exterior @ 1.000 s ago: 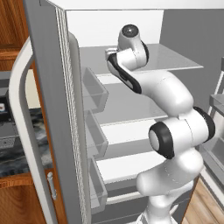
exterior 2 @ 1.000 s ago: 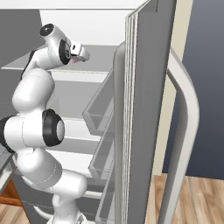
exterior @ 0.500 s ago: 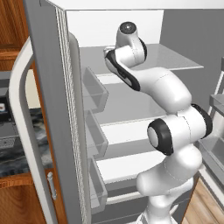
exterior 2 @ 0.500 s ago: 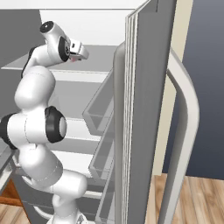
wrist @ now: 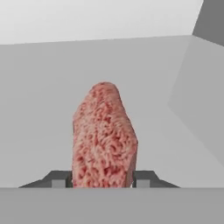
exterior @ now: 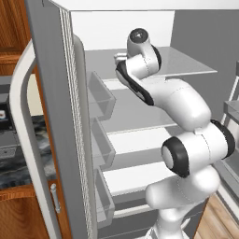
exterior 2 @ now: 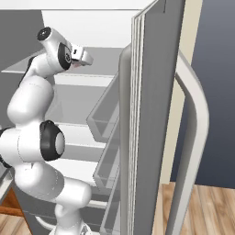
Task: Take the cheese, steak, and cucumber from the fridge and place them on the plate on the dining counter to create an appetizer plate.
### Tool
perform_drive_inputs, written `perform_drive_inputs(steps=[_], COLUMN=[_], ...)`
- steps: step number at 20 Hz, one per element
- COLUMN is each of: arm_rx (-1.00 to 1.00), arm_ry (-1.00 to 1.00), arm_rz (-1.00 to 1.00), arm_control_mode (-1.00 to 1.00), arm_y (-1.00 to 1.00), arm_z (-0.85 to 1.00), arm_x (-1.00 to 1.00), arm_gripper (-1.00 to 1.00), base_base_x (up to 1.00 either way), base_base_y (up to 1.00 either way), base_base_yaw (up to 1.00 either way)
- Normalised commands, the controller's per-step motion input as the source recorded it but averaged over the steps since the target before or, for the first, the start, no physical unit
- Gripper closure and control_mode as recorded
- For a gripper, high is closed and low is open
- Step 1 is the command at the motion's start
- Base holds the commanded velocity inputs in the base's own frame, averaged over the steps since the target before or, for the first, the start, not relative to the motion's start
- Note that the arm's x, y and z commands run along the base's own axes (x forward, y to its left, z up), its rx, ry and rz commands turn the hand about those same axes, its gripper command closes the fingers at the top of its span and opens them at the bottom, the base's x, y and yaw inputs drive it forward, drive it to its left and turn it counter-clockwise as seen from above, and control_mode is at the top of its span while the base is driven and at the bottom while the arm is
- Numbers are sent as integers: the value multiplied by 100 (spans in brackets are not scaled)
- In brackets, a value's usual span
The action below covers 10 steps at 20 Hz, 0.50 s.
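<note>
No legible text, label, brand, number or sign appears on any surface in the three views. The fridge [exterior: 65, 116] door panels, shelves and door bins are plain and unmarked. A dark appliance [exterior: 4, 116] at the left edge of the left base view carries small reddish and pale marks, too small and blurred to read.
</note>
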Motion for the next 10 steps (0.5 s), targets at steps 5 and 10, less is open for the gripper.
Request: perform_drive_inputs(steps=[5,10], arm_rx=[-1,0], arm_ry=[-15,-3], arm_rz=[-2,0], arm_control_mode=[-100,-100], arm_y=[-37,-7], arm_z=[-44,12], arm_x=[-83,-89], arm_gripper=[100,100], base_base_x=[0,0], base_base_y=[0,0], base_base_yaw=[0,0])
